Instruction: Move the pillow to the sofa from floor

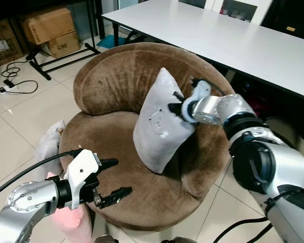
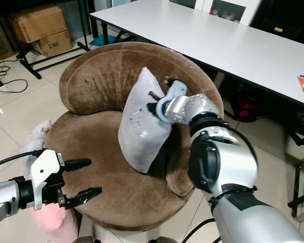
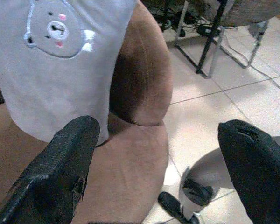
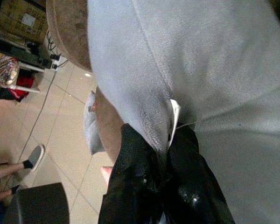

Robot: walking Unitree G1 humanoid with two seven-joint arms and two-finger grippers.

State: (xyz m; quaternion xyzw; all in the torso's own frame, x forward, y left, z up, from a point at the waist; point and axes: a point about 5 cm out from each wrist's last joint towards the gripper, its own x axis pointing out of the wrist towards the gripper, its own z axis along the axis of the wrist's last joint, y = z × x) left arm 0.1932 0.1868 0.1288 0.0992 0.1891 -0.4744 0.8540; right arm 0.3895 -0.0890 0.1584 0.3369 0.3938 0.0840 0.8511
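A round brown sofa (image 1: 121, 147) cradles the grey pillow (image 1: 159, 121), propped upright on its seat against the backrest. The right gripper (image 1: 178, 104) has its jaws pinched on the pillow's edge; the left gripper (image 1: 111, 178) hovers at the sofa's front, jaws spread.
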